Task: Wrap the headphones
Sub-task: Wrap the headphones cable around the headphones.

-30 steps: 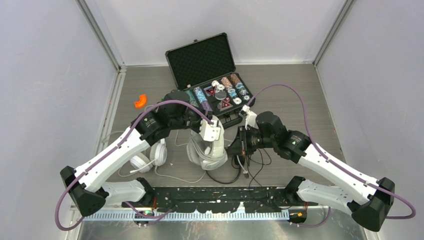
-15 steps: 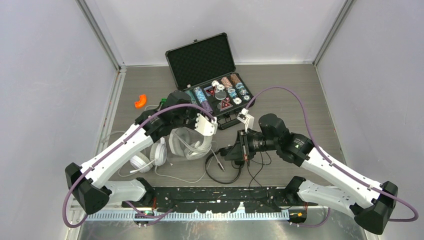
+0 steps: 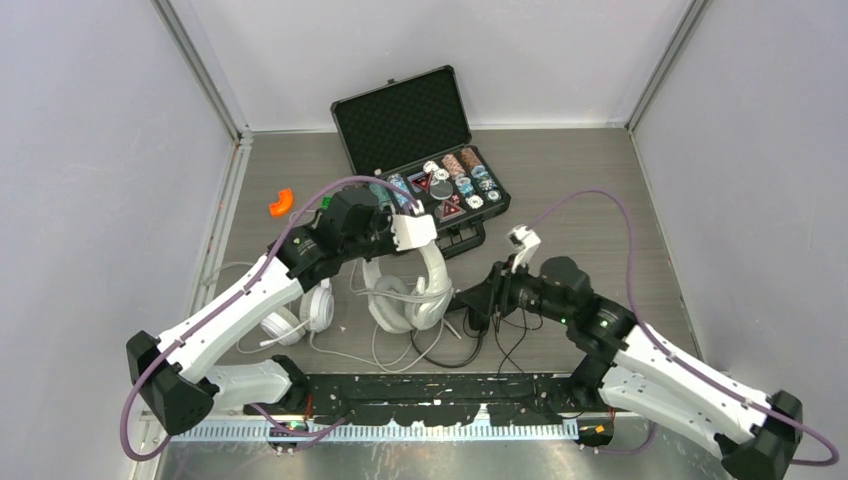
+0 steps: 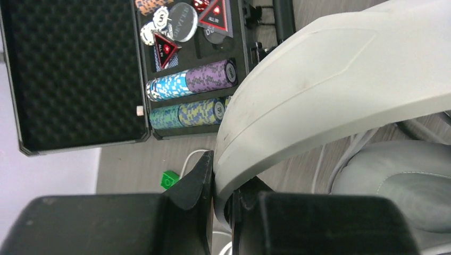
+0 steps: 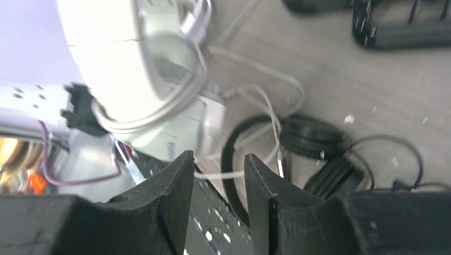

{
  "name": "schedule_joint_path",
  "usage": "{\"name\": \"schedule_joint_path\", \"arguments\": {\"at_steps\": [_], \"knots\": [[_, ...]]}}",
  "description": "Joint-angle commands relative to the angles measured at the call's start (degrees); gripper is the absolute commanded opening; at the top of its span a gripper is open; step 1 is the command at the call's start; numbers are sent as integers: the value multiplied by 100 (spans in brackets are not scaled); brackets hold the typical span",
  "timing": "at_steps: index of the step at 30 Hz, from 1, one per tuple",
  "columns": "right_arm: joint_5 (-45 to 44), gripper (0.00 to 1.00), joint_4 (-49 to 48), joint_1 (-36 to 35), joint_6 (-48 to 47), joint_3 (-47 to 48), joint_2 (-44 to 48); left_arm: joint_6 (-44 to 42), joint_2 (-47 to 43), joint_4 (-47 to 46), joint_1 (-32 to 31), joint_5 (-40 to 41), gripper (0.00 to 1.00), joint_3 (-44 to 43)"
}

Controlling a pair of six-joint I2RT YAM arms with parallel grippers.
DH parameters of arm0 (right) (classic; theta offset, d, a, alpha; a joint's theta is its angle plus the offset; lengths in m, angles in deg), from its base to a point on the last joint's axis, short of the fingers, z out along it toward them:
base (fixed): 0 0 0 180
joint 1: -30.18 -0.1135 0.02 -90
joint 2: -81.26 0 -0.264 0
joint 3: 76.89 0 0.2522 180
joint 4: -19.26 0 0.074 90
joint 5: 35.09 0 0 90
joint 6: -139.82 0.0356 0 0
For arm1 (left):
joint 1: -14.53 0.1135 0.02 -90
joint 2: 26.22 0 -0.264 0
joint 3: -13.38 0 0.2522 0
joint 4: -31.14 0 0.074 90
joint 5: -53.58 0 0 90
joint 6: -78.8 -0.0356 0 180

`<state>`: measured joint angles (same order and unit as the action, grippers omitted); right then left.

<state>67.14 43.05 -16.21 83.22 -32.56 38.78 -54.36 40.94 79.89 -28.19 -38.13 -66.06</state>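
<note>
The left gripper [image 4: 222, 187] is clenched on the headband of the white-grey over-ear headphones [image 3: 412, 300], the band pinched between its two black fingers [image 4: 194, 183] at the lower middle of the left wrist view; in the top view that pair sits at the centre of the table [image 3: 600, 180], its band arching toward the upper right and its two padded cups side by side below, with pale cord looped loosely around and under them; the right gripper [image 5: 217, 178] has its jaws apart and grasps nothing, a thin white cord crossing the gap beyond the fingers, touching or not I cannot tell; the slim black on-ear headphones [image 5: 311, 139] lie on the table just right of the grey pair, black cord strewn around them; the white round-cup headphones [image 3: 300, 315] lie at the lower left, beside the left arm; an open black case [image 3: 400, 120] of poker chips [image 4: 191, 79] stands at the upper middle, an orange piece [image 3: 281, 203] to its left, a small green block [image 4: 169, 179] near its corner.
</note>
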Motion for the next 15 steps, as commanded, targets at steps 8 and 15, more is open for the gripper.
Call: {"name": "schedule_joint_path", "arguments": {"at_steps": [8, 15], "knots": [[-1205, 54, -1058, -10, -664, -504, 1937, 3561, -322, -1331, 628, -789, 0, -417], [-1001, 57, -2420, -10, -562, -1340, 2383, 5096, -36, -993, 948, -877, 0, -1242]]}}
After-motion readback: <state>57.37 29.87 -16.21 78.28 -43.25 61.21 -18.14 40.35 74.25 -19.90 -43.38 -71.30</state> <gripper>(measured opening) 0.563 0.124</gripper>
